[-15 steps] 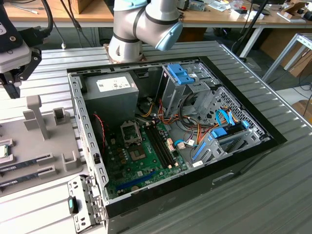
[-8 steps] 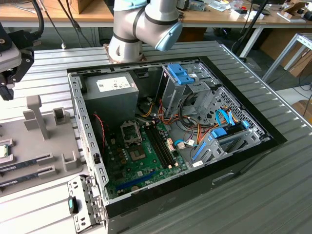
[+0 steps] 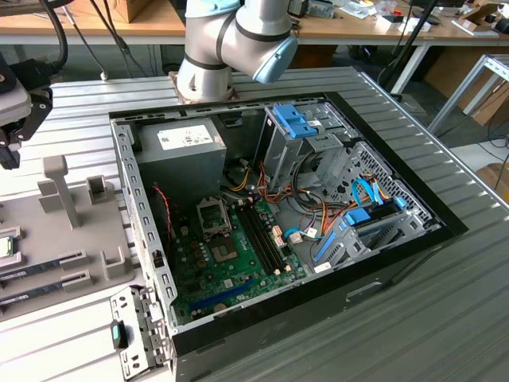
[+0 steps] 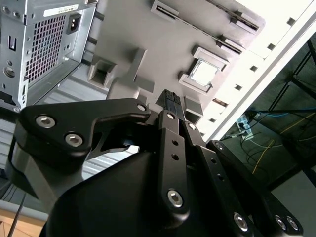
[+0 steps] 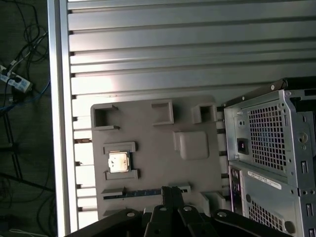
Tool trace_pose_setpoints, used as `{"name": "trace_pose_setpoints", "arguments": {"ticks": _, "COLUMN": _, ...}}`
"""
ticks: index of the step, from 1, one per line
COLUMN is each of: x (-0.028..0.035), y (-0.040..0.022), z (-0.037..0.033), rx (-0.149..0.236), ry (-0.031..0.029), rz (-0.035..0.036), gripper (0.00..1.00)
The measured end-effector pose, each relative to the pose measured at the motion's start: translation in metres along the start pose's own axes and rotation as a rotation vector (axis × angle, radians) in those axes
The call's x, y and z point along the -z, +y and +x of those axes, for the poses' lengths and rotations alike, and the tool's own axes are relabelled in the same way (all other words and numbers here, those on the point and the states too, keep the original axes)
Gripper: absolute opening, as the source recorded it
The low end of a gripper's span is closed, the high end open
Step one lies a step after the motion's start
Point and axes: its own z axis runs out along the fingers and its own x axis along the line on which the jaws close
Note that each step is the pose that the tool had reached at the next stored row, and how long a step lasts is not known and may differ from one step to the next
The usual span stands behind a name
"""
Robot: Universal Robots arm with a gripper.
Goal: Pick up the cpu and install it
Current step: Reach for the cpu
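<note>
The cpu (image 5: 118,162), a small square chip with a silver top, lies flat in its pocket on the grey holder plate (image 5: 153,136). In the second wrist view the cpu (image 4: 205,72) gleams just beyond my fingertips. In the exterior view the cpu (image 3: 4,247) is at the far left edge. My gripper (image 5: 171,191) hovers above the plate, a short way to one side of the chip, touching nothing. Its two black fingers are shut with nothing between them, as the gripper (image 4: 170,100) also appears in the second wrist view. The motherboard's socket (image 3: 213,216) sits inside the open computer case (image 3: 382,263).
The arm's black wrist head (image 3: 20,111) hangs over the exterior view's left. Memory sticks (image 3: 44,274) lie in slots on the plate, among raised grey blocks (image 3: 60,191). The power supply box (image 3: 181,151), drive cages (image 3: 310,135) and cables (image 3: 310,211) crowd the case. The slatted table ends at a rail (image 5: 59,123).
</note>
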Motion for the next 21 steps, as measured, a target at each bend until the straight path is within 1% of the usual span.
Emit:
{"name": "trace_pose_setpoints", "arguments": {"ticks": 3, "x": -0.0027, "y": -0.0002, "z": 0.0014, "rx": 0.000, "ry": 0.0000, "rz": 0.0000, "gripper": 0.11}}
{"name": "trace_pose_setpoints", "arguments": {"ticks": 21, "x": -0.0120, "y": -0.0009, "z": 0.0055, "rx": 0.000, "ry": 0.0000, "rz": 0.0000, "gripper": 0.11}}
